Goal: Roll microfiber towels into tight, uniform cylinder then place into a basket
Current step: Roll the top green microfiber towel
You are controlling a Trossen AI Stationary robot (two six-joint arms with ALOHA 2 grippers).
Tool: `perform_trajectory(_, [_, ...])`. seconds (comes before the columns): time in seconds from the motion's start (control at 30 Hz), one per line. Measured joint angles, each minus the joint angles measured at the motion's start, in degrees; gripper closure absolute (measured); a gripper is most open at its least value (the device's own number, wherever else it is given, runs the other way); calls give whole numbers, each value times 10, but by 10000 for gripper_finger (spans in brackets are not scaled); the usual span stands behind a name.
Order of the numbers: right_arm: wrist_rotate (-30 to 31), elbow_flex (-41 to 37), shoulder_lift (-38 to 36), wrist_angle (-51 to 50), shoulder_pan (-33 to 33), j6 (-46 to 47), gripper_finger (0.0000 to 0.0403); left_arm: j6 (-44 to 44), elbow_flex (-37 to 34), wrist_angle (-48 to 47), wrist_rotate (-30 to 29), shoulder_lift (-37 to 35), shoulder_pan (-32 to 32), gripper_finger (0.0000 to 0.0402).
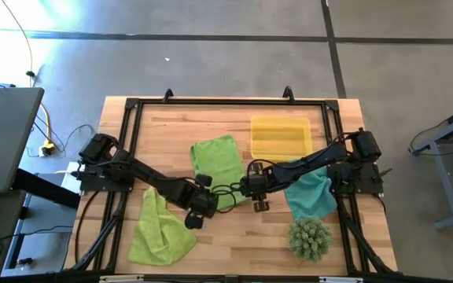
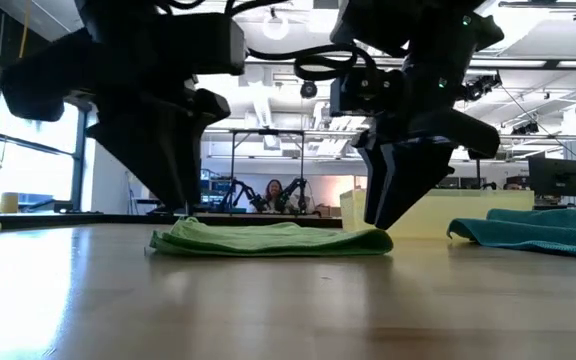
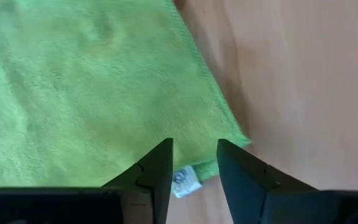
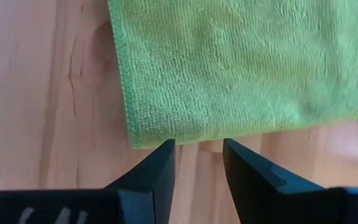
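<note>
A lime-green towel (image 1: 217, 167) lies spread flat on the table's middle. My left gripper (image 3: 194, 155) is open, low over the towel's near left corner, where a white tag (image 3: 185, 183) shows. My right gripper (image 4: 197, 152) is open, low over the towel's near right corner (image 4: 135, 134). In the low view both sets of fingers (image 2: 183, 200) (image 2: 383, 205) reach down to the towel's two ends. A second lime-green towel (image 1: 160, 228) lies crumpled at the near left. A teal towel (image 1: 313, 195) lies under my right arm. The yellow tray (image 1: 280, 135) stands at the far right. My left gripper points down at the towel's near edge (image 3: 166, 134) beside the tag corner, fingers apart; I cannot tell whether the tips touch the cloth. My right gripper points down at the towel's near edge (image 4: 191, 134) by its corner, fingers apart; I cannot tell whether it touches.
A spiky green ball-shaped plant (image 1: 309, 238) sits at the near right, close to the teal towel. A black frame (image 1: 211, 102) runs around the table. Bare wood shows between the spread towel and the near edge.
</note>
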Motion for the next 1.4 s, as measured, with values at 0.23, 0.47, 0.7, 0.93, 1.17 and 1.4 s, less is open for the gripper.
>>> perform_trajectory(0.23, [-39,0,0,-35,16,28,275,-9,1,-92,-3,-43,-67,314])
perform_trajectory(0.47, [-40,0,-1,-47,34,-12,275,-59,-13,-121,-45,-139,-102,333])
perform_trajectory(0.7, [-37,0,-50,-108,36,-25,275,-72,-177,102,-60,-243,-73,335])
perform_trajectory(0.93, [-10,0,-78,-74,36,-16,275,-23,-278,316,-46,-220,-26,323])
perform_trajectory(1.17, [-10,0,-50,-30,36,5,275,34,-278,350,20,-151,-13,262])
perform_trajectory(1.4, [-16,0,-37,-9,36,-13,275,185,-263,385,2,-87,-13,230])
